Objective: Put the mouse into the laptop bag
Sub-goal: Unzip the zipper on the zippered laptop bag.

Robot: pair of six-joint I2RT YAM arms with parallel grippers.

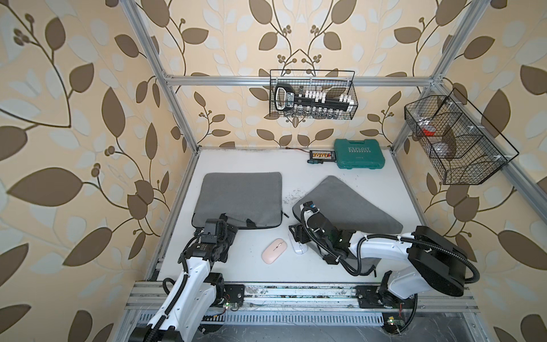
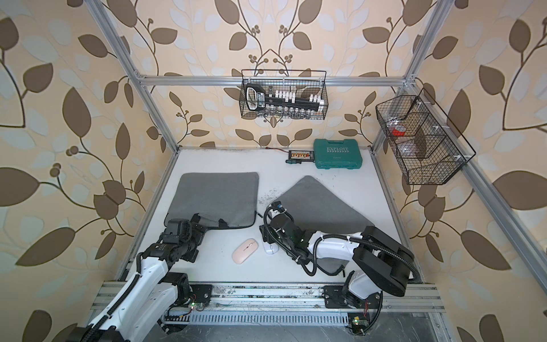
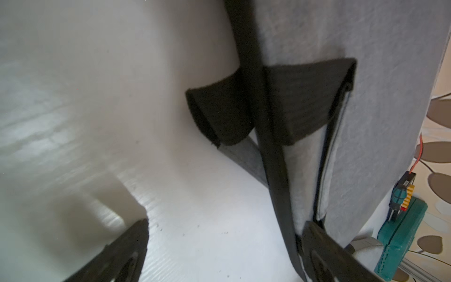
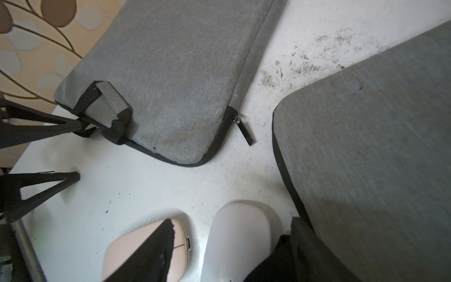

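Observation:
A white mouse (image 1: 301, 248) and a pink mouse (image 1: 274, 251) lie side by side on the white table, in front of two grey laptop bags. My right gripper (image 4: 231, 234) is open and straddles the white mouse (image 4: 240, 234). One finger (image 4: 156, 246) hangs over the pink mouse (image 4: 181, 254), and the other hangs by the right bag's edge. The left bag (image 1: 239, 195) lies flat with its zip pull (image 4: 245, 133) at the near corner. My left gripper (image 3: 227, 227) stands open at this bag's near edge by the black handle strap (image 3: 275, 171).
The right bag (image 1: 340, 204) lies at an angle, partly under my right arm. A green tool case (image 1: 359, 154) and a bit set (image 1: 322, 155) stand at the back. Wire baskets hang on the back wall (image 1: 312, 94) and on the right frame (image 1: 453, 139).

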